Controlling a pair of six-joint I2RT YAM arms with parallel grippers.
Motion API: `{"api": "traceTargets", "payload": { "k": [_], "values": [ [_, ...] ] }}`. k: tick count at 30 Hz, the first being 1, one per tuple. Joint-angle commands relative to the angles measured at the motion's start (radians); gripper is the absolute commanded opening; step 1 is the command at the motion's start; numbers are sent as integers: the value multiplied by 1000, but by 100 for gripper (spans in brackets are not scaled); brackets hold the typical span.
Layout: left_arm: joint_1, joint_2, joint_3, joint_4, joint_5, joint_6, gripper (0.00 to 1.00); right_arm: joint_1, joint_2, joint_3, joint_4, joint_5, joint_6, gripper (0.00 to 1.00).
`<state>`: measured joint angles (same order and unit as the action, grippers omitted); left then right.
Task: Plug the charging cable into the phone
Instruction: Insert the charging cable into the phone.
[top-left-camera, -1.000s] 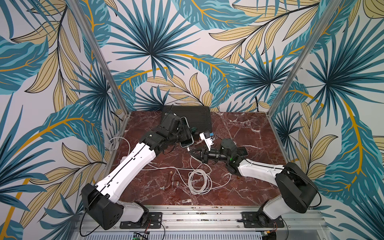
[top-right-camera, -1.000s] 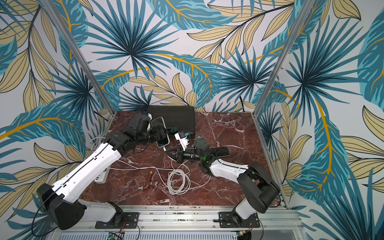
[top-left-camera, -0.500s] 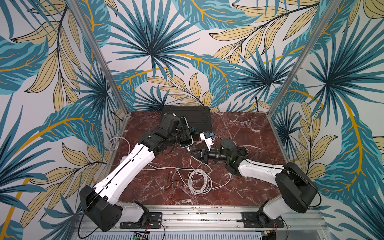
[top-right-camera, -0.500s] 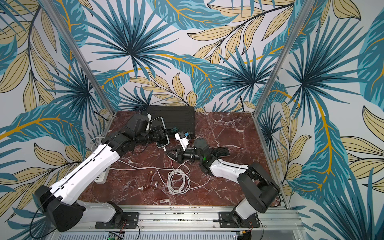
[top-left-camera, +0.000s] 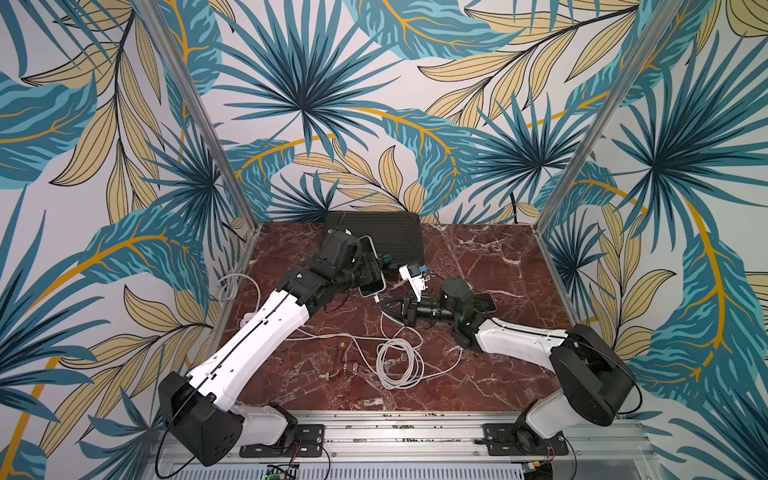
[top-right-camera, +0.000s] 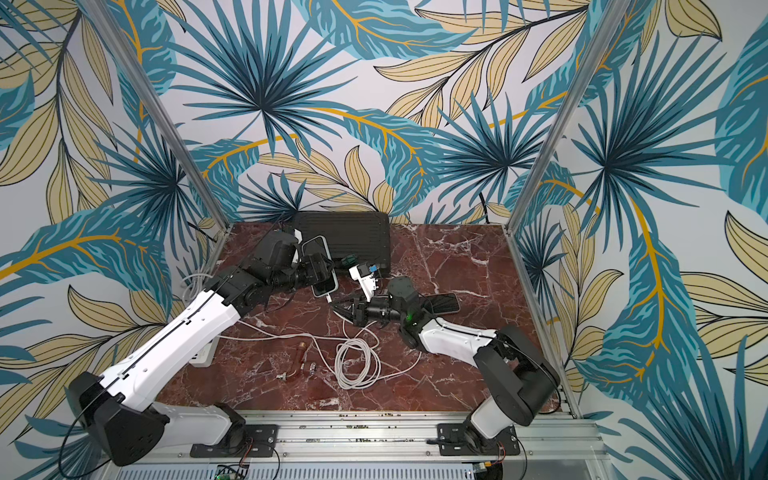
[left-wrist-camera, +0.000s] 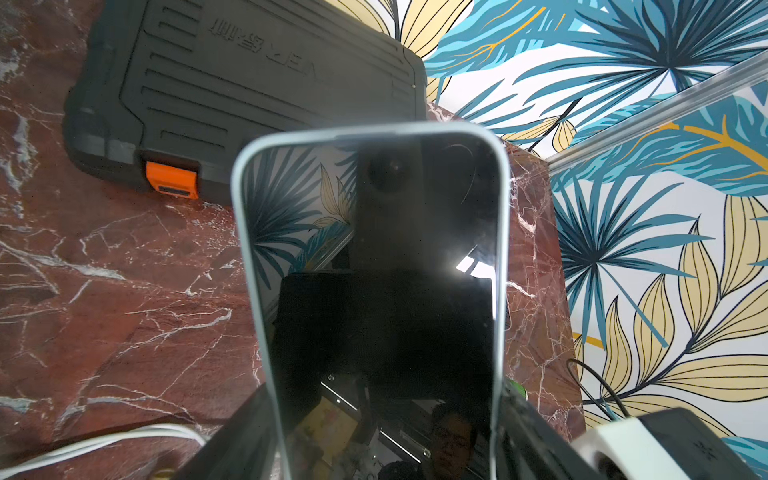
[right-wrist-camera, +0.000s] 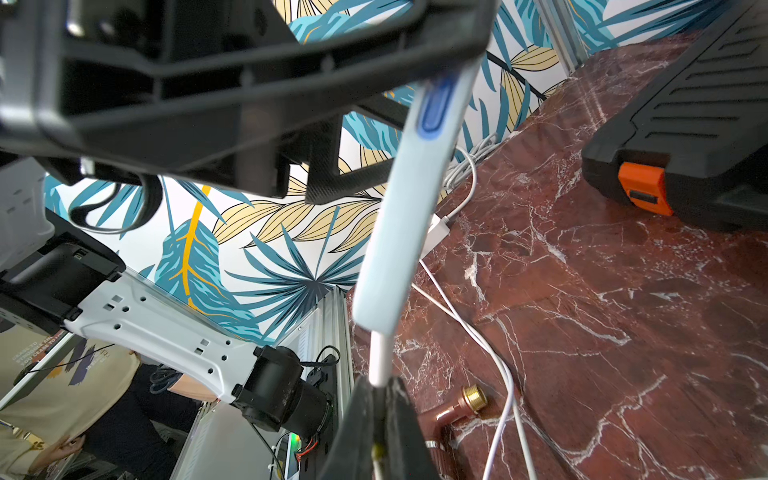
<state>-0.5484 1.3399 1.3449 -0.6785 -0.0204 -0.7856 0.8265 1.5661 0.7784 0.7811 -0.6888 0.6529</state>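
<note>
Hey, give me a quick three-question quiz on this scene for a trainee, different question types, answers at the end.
1. True or false: the left hand holds the phone lifted off the table.
2. What is the right hand gripping? A) the cable plug B) the brass fitting C) the coiled cable
3. Fill in: the latch on the black case is ____.
Key: 1 true; 2 A; 3 orange.

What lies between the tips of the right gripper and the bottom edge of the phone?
The white cable plug. In the right wrist view it runs from the right gripper to the phone, meeting its bottom edge.
</note>
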Motion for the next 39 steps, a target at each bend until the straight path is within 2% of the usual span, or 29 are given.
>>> {"api": "traceTargets", "payload": {
  "k": [1, 27, 39],
  "values": [
    [-3, -30, -7, 51, 16, -7, 13, 5, 16, -10, 43, -2, 14, 0],
    [-3, -82, -110, 94, 35, -19, 13, 3, 46, -4, 102, 3, 67, 0],
    [-2, -91, -178, 115, 28, -25, 13, 2, 69, 30, 60, 32, 49, 0]
  ]
}}
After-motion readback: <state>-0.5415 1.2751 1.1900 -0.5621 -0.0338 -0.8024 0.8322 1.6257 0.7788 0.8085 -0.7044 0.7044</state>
